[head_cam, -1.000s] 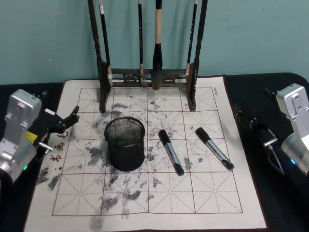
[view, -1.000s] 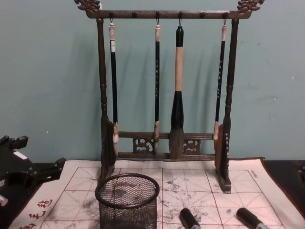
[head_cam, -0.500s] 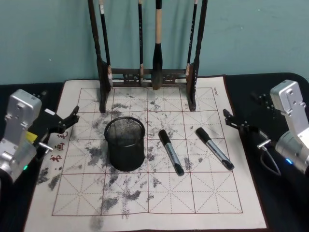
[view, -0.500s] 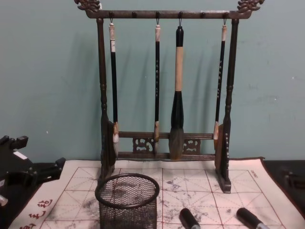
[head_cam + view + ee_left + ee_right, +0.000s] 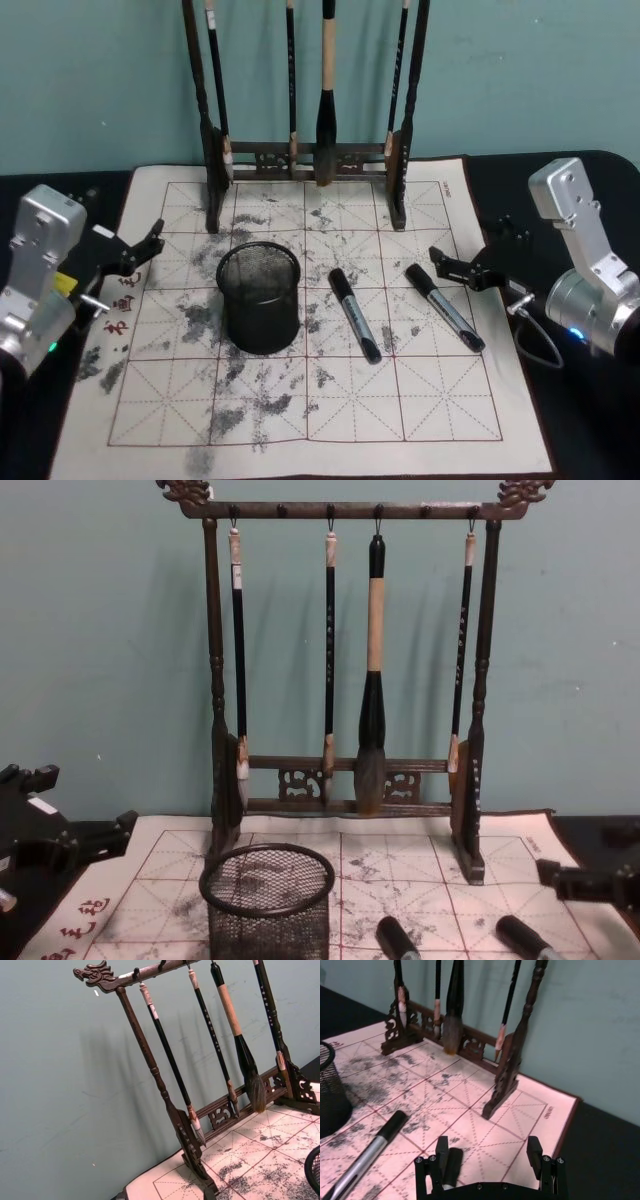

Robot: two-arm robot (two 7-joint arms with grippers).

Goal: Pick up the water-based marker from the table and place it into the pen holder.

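Observation:
Two black-and-grey markers lie on the white mat, one in the middle and one further right. The black mesh pen holder stands upright to their left, with nothing showing inside. My right gripper hangs open just right of the right marker's far end. In the right wrist view that marker's cap sits by one finger, and the middle marker lies further off. My left gripper is parked open at the mat's left edge.
A tall dark wooden brush rack with several hanging brushes stands at the mat's far edge, behind the pen holder. Both marker tips show low in the chest view. Dark table surrounds the mat.
My right gripper has moved in from the table's right side toward the right marker's far end. The left arm, the markers and the pen holder have not moved.

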